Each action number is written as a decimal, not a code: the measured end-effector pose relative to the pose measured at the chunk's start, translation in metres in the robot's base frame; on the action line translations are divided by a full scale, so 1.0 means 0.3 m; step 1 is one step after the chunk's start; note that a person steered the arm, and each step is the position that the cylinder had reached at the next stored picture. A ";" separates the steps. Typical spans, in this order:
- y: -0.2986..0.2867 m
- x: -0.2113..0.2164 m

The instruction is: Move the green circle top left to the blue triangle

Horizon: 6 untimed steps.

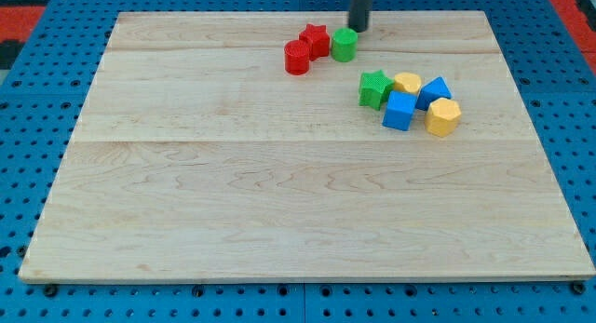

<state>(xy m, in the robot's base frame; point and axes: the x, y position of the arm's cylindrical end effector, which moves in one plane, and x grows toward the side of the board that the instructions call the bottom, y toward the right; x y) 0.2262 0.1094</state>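
So my tip was sitting near the view's top, just above and a hair to the right of the green circle, close enough that I couldn't tell if it was touching or only right beside it. The tool was just a plain dark rod, so nothing on it to spread, press together or pinch, and it held nothing.

The green circle itself was up near the top edge of the bench, a bit right of centre. Right against its left side was the red star, and the red cylinder sat just below-left of that star, touching it or nearly.

The other bunch was lower and to the view's right, apart from the green circle. Green star on the left of that cluster, yellow block beside it (shape hard to make out), then the blue triangle to the right. Below those sat a blue cube and a yellow hexagon-ish block, all packed close together.
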 end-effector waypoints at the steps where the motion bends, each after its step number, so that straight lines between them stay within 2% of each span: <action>1: -0.018 -0.084; 2: -0.266 -0.089; 3: -0.355 -0.006; 4: -0.170 0.098; 5: 0.144 0.137; 6: 0.128 0.137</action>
